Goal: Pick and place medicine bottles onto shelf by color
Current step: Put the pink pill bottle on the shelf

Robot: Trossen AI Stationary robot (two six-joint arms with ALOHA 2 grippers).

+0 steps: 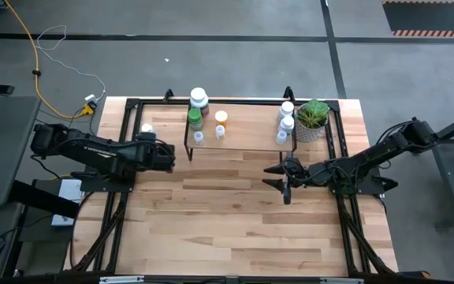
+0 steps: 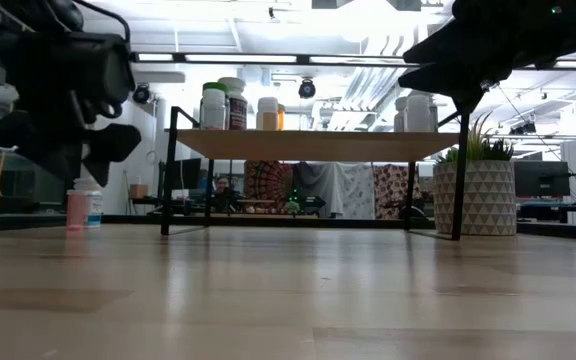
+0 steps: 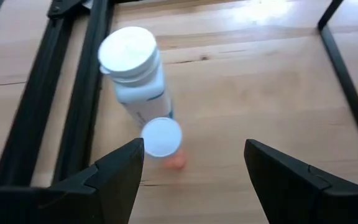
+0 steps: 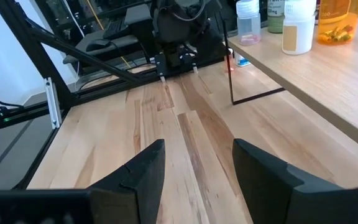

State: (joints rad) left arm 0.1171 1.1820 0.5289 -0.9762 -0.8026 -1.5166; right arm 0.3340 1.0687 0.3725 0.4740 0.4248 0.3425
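Two medicine bottles stand on the table at the far left: a white one with a blue label [image 3: 135,68] and a smaller reddish one with a white cap [image 3: 163,140], also seen as the two bottles [image 1: 146,128]. My left gripper [image 3: 194,162] hangs open above and short of them, tipped downward, touching nothing. Several more bottles [image 1: 199,99] stand on the shelf [image 1: 247,130], white ones at its right end [image 1: 287,124]. My right gripper [image 1: 278,175] waits open over the table in front of the shelf's right end, with nothing between its fingers [image 4: 145,168].
A potted green plant [image 1: 312,118] stands on the table by the shelf's right end. Black frame rails [image 3: 73,93] run just beside the two table bottles. The near half of the wooden tabletop [image 1: 227,229] is bare wood.
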